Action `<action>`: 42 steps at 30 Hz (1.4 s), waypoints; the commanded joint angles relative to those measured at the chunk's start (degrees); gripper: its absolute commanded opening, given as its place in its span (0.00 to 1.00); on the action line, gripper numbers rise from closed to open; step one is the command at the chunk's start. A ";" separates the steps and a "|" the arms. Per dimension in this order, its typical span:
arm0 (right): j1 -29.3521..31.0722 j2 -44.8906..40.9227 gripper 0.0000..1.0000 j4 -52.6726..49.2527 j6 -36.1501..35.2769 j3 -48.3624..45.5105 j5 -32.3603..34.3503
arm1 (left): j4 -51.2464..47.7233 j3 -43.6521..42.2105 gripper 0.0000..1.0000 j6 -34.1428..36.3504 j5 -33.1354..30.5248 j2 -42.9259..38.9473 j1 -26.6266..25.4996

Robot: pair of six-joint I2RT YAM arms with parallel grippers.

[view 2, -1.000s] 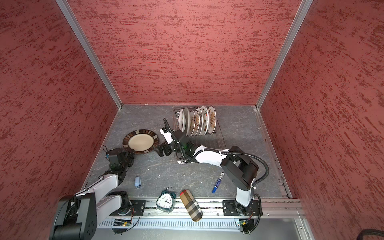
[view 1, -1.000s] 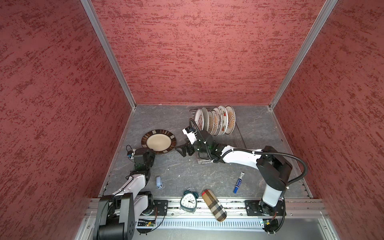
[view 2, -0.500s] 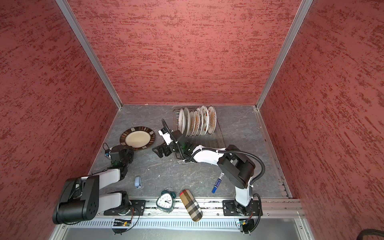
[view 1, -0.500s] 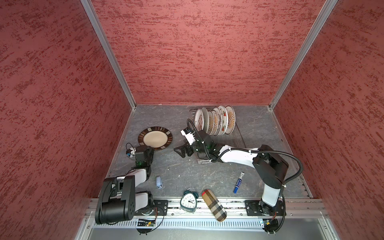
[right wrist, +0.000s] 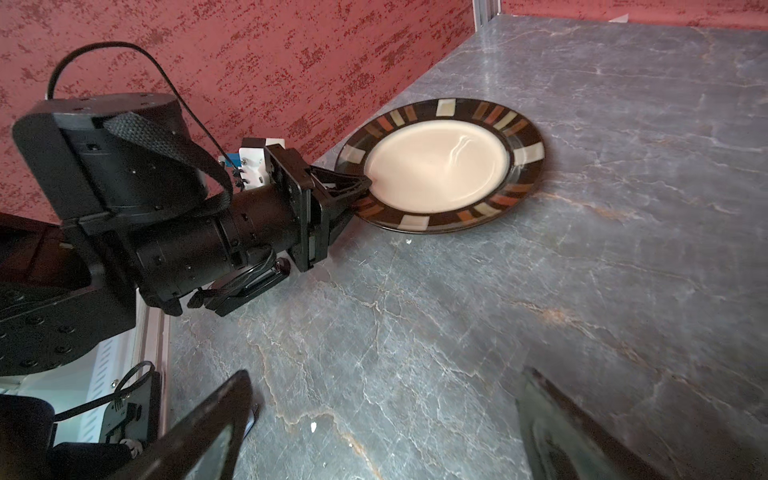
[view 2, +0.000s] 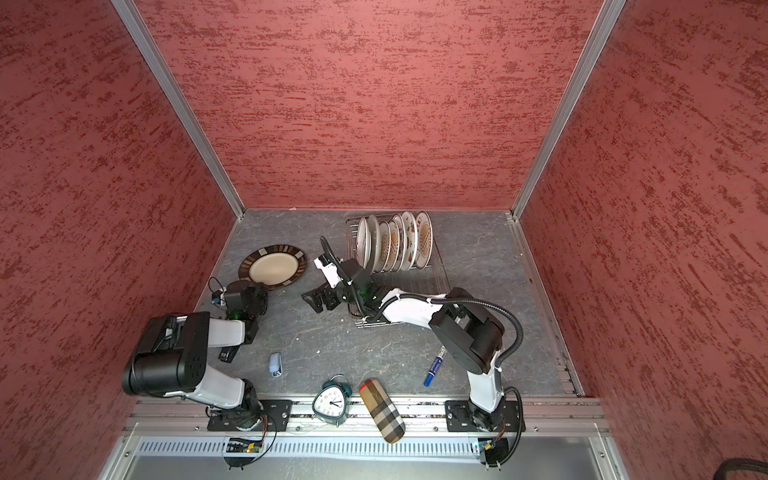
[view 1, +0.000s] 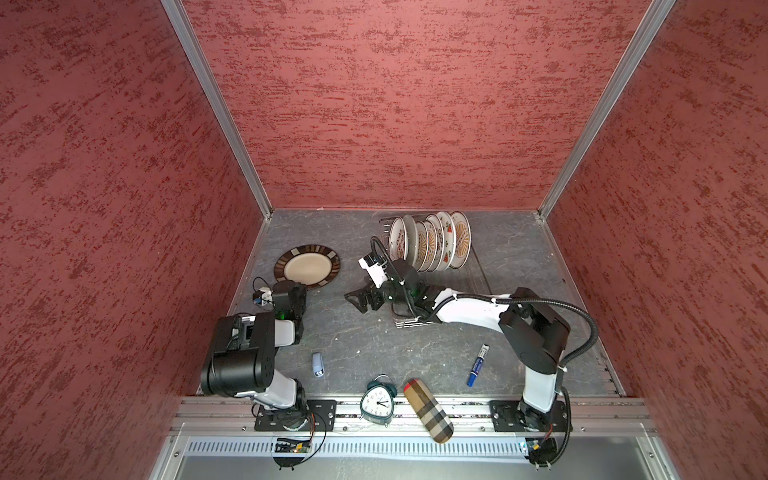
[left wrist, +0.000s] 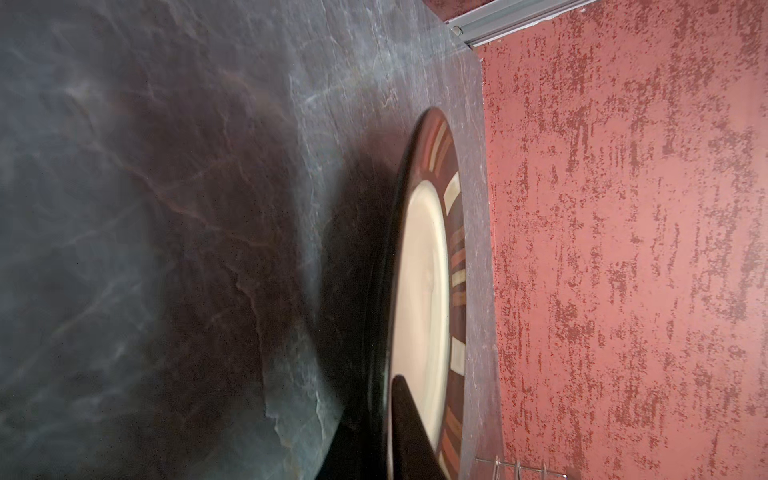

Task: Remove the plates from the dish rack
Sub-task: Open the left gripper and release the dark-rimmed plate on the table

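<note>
A grey, veined stone-look tabletop (view 1: 374,340) fills the lower middle of both top views. Three mottled red walls (view 1: 395,104) box it in, with aluminium corner posts (view 1: 216,108) and an aluminium rail (view 1: 457,409) along the near edge.

Left of centre, the dark striped-rim plate (view 1: 307,268) is held just above the tabletop. The left gripper (right wrist: 359,189) is closed on its near rim, one finger on top and one underneath.

Right of centre, toward the back wall, seven plates (view 1: 430,245) stand on edge in the wire dish rack (view 1: 476,276). The right arm (view 1: 465,309) lies across the rack's near end. The right gripper (view 1: 362,300) hangs between the rack and the striped-rim plate, its jaws wide apart and empty.

Along the lower edge sit a small pale-blue object (view 1: 318,365), a green alarm clock (view 1: 376,401), a plaid case (view 1: 428,411) and a blue marker (view 1: 478,365).
</note>
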 commanded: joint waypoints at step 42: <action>0.44 2.47 0.99 -0.12 0.07 2.31 2.69 | 12.12 1.70 0.93 3.47 -4.10 7.04 0.43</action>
